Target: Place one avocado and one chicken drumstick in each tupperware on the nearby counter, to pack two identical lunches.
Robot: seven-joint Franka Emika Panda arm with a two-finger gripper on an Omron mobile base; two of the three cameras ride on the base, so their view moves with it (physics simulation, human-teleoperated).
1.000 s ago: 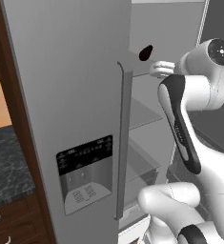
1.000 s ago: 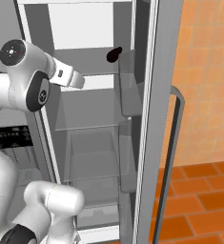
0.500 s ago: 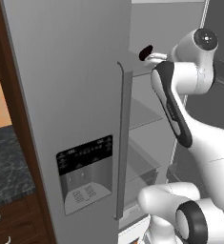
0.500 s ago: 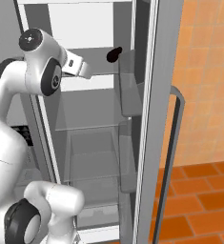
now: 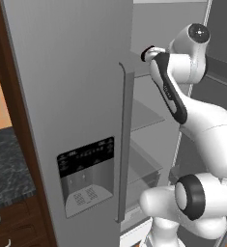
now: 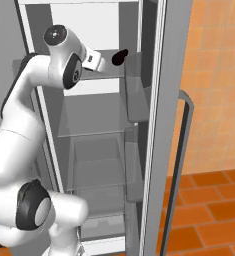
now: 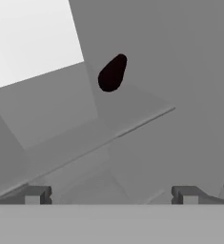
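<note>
A dark avocado (image 7: 112, 73) lies on the upper fridge shelf (image 7: 132, 121), a short way ahead of my gripper (image 7: 111, 195). The gripper is open, its two fingertips (image 7: 36, 195) stand wide apart with nothing between them. From the right base view the avocado (image 6: 120, 56) sits just past the hand (image 6: 95, 60), apart from it. In the left base view the avocado (image 5: 147, 54) peeks out beside the fridge door's edge. A strip of the dark speckled counter (image 5: 7, 169) lies at the lower left. The tupperware and the chicken drumstick are out of view.
The closed left fridge door (image 5: 71, 96) carries a dispenser panel (image 5: 86, 178) and a long handle (image 5: 126, 144). The open right door (image 6: 159, 125) with its bins stands close to the arm. Glass shelves and drawers (image 6: 96, 165) lie below. Wooden drawers (image 5: 1, 224) sit under the counter.
The arm has swung up and reached further into the fridge, bringing the hand close to the avocado. The avocado has not moved.
</note>
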